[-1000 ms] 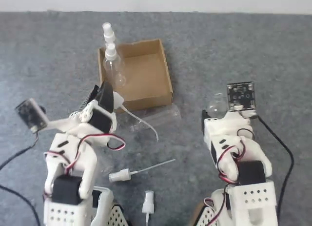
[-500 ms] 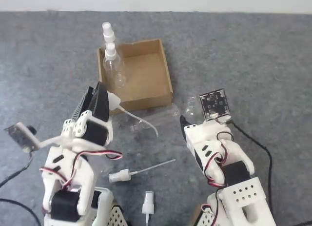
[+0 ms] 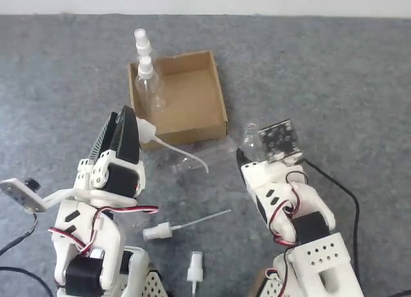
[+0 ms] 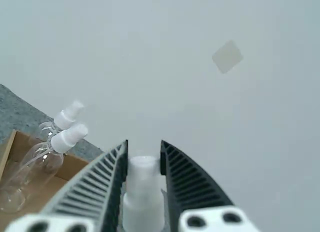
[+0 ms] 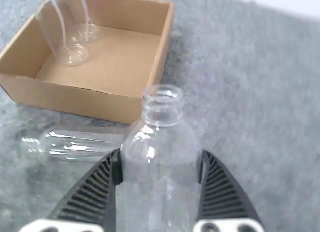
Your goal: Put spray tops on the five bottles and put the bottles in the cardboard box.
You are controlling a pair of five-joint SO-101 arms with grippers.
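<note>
Pinching a white spray top (image 4: 144,189) between its two black ribbed fingers, the left gripper (image 4: 144,151) is raised above the grey carpet (image 3: 334,72), just in front of the near-left corner of the cardboard box (image 3: 192,131). In the high view, the thin dip tube of this spray top curves out from the gripper and down toward the carpet, ending just in front of the box.

The right gripper (image 5: 159,159) is clamped on the body of an open bottle (image 5: 160,137). This clear bottle is upright, and its threaded neck is uncapped and stands free above the fingers. In the high view it is near the near-right corner of the box, apart from the held spray top.

The box is open-topped and rests on the carpet beyond both arms. A first capped bottle (image 3: 153,95) and a second capped bottle (image 3: 140,40) stand upright in its far-left corner, just beside one another, each fitted with a white sprayer.

A lying bottle (image 5: 75,142), clear and uncapped, rests on its side on the carpet just in front of the front wall of the box.

Near the arm bases, a first loose sprayer (image 3: 160,231) lies on the carpet with its tube extended toward the right arm. A second loose sprayer (image 3: 195,268) lies just beside it, closer to the near edge.
</note>
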